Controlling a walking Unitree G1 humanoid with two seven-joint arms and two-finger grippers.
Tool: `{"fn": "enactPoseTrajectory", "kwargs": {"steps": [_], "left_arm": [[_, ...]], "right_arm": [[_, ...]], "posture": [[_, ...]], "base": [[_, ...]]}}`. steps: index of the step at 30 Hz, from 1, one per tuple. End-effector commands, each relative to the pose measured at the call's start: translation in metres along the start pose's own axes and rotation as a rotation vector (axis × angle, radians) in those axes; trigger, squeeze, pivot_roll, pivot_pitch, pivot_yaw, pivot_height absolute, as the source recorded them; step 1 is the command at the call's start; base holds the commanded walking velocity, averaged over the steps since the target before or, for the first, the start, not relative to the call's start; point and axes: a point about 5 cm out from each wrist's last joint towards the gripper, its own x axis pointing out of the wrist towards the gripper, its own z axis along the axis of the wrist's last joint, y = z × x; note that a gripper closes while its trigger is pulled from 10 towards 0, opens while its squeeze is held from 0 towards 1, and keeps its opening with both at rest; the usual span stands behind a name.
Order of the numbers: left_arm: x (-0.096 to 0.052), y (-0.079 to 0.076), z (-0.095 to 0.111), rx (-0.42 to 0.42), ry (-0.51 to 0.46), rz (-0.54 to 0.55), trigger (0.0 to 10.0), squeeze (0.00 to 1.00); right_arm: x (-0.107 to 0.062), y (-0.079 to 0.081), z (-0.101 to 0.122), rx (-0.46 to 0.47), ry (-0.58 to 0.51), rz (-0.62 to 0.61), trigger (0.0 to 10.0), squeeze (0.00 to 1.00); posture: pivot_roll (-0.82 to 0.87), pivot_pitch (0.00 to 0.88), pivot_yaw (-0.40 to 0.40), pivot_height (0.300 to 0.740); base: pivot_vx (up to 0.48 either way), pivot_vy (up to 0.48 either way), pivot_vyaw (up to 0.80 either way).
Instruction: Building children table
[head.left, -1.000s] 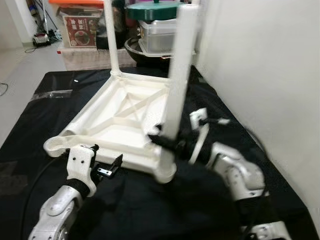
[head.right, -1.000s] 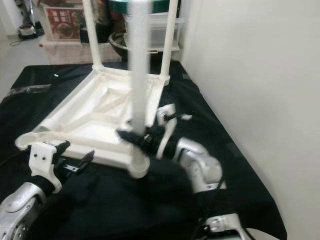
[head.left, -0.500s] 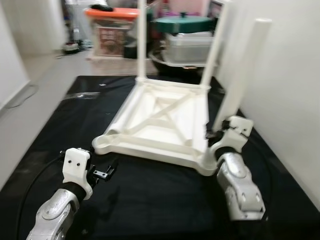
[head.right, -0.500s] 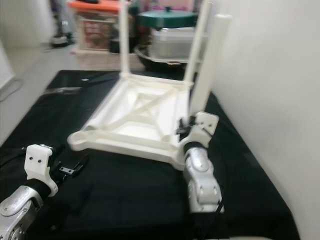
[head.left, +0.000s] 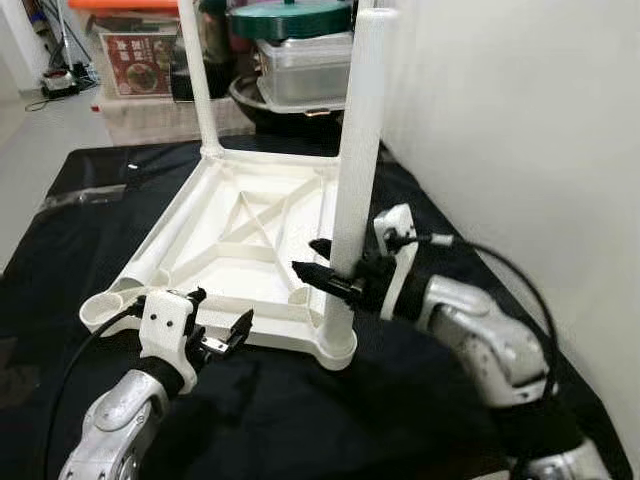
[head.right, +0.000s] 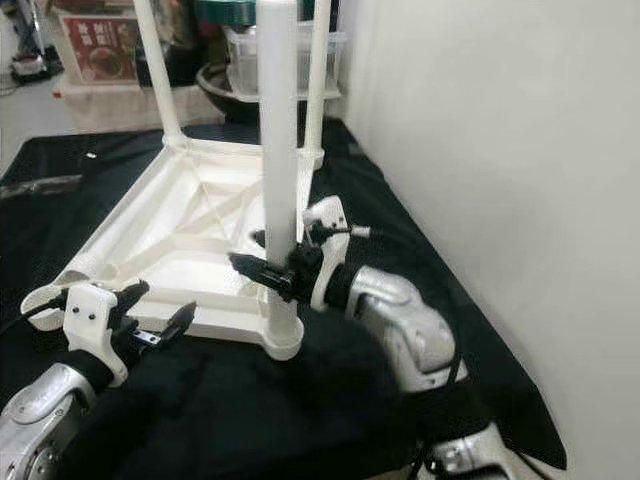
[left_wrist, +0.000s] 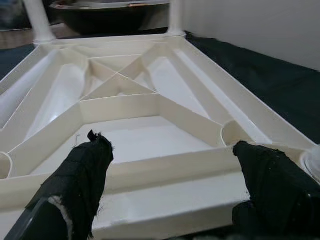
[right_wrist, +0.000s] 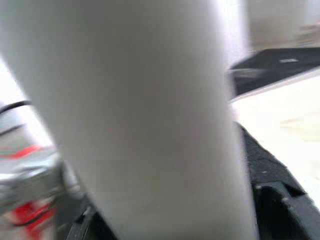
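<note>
Tabletop of white plastic lay upside down on a black cloth spread over a table, its ribbed underside facing up. Three white legs stood upright from its corners: one at the far left, one at the far right, and the near right leg, seated in the corner socket nearest the robot's right arm. The near left corner socket held no leg.

The right gripper was clamped around the lower part of the near right leg, one black finger on each side of the tube, just above the socket. In the right wrist view that leg loomed close and blurred between the fingers.

The left gripper hovered at the near edge of the tabletop, just beside the rim, with its jaws spread apart and holding nothing. The left wrist view looked between the two cloth-wrapped fingertips onto the tabletop's cross-braced underside.

A white wall ran along the right side of the cloth. At the far end stood a dark bowl, a clear storage box with a green lid above it, and a printed box.
</note>
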Motion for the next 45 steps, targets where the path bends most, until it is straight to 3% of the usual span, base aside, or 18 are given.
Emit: {"fn": "enactPoseTrajectory", "kwargs": {"steps": [1,3,6,9,10,11,14,18,19,20,21,23,24,26,27,30,38,45], "left_arm": [[-0.003,0.001,-0.002,0.004,0.012,0.010,10.0,0.00],[-0.004,0.001,-0.002,0.005,0.013,0.012,10.0,0.00],[-0.007,0.002,-0.003,0.006,0.018,0.014,10.0,0.00],[-0.008,0.002,-0.003,0.006,0.018,0.014,10.0,0.00],[-0.007,0.002,-0.003,0.005,0.020,0.011,10.0,0.00],[-0.006,0.001,-0.003,0.002,0.022,0.005,10.0,0.00],[-0.006,0.000,-0.003,0.001,0.022,0.002,10.0,0.00],[-0.006,0.000,-0.003,0.000,0.023,0.000,10.0,0.00],[-0.006,0.000,-0.003,-0.002,0.025,-0.004,10.0,0.00],[-0.006,0.000,-0.003,-0.002,0.025,-0.004,10.0,0.00],[-0.005,-0.001,-0.004,-0.004,0.028,-0.011,10.0,0.00],[-0.005,-0.001,-0.004,-0.004,0.028,-0.011,10.0,0.00],[-0.004,-0.001,-0.004,-0.006,0.027,-0.013,10.0,0.00],[-0.004,-0.001,-0.004,-0.006,0.027,-0.013,10.0,0.00],[-0.004,-0.002,-0.004,-0.006,0.025,-0.013,10.0,0.00],[-0.004,-0.001,-0.004,-0.005,0.022,-0.008,10.0,0.00],[-0.007,0.000,-0.003,0.003,0.016,0.020,10.0,0.00],[-0.010,0.001,-0.003,0.000,0.018,0.025,10.0,0.00]], "right_arm": [[0.012,0.016,-0.017,0.031,0.031,0.140,0.9,0.00],[0.014,0.019,-0.021,0.041,0.035,0.161,0.9,0.00],[0.025,-0.017,-0.042,0.112,0.072,-0.328,0.0,0.00],[0.023,-0.027,-0.048,0.108,0.089,-0.471,0.0,0.00],[-0.012,-0.058,-0.063,0.178,0.144,-0.985,0.0,0.00],[-0.073,-0.069,-0.088,0.229,0.268,-1.571,0.0,0.00],[-0.097,-0.062,-0.094,0.184,0.306,-1.707,0.0,0.00],[-0.093,-0.052,-0.099,0.201,0.324,-1.628,0.5,0.00],[-0.076,-0.042,-0.091,0.149,0.284,-1.441,10.0,0.00],[-0.076,-0.042,-0.091,0.149,0.284,-1.441,10.0,0.00],[-0.028,-0.016,-0.057,0.183,0.051,-0.889,10.0,1.00],[-0.028,-0.016,-0.057,0.183,0.051,-0.889,10.0,1.00],[-0.007,-0.002,-0.034,0.191,-0.032,-0.470,10.0,1.00],[-0.007,-0.002,-0.034,0.191,-0.032,-0.470,10.0,1.00],[-0.006,0.003,-0.023,0.163,-0.024,-0.266,10.0,0.00],[-0.006,-0.002,-0.003,0.057,-0.009,-0.047,10.0,0.00],[0.019,-0.016,-0.016,0.022,0.078,-0.105,10.0,0.00],[0.007,-0.010,-0.036,0.040,0.167,-0.121,10.0,0.00]], "posture": [[0.12,0.000,-0.074,0.740],[0.12,0.000,-0.074,0.740],[0.11,0.000,-0.061,0.740],[0.11,0.000,-0.061,0.740],[0.09,0.000,-0.051,0.740],[0.09,0.000,-0.050,0.740],[0.09,0.000,-0.050,0.740],[0.06,0.000,-0.032,0.740],[0.06,0.000,-0.033,0.740],[0.06,0.000,-0.033,0.740],[0.05,0.000,-0.031,0.740],[0.05,0.000,-0.031,0.740],[0.06,0.000,-0.036,0.740],[0.06,0.000,-0.036,0.740],[0.07,0.000,-0.041,0.740],[0.09,0.000,-0.061,0.740],[0.14,0.000,-0.091,0.740],[0.11,0.000,-0.067,0.740]], "base": [[0.000,0.000,0.00],[0.000,0.000,0.00],[0.000,0.000,0.00],[0.000,0.000,0.00],[0.000,0.000,0.00],[0.000,0.000,0.00],[0.000,0.000,0.00],[0.000,0.000,0.00],[0.000,0.000,0.00],[0.000,0.000,0.00],[0.000,0.000,0.00],[0.000,0.000,0.00],[0.000,0.000,0.00],[0.000,0.000,0.00],[0.000,0.000,0.00],[0.000,0.000,0.00],[0.000,0.000,0.00],[0.000,0.000,0.00]]}}
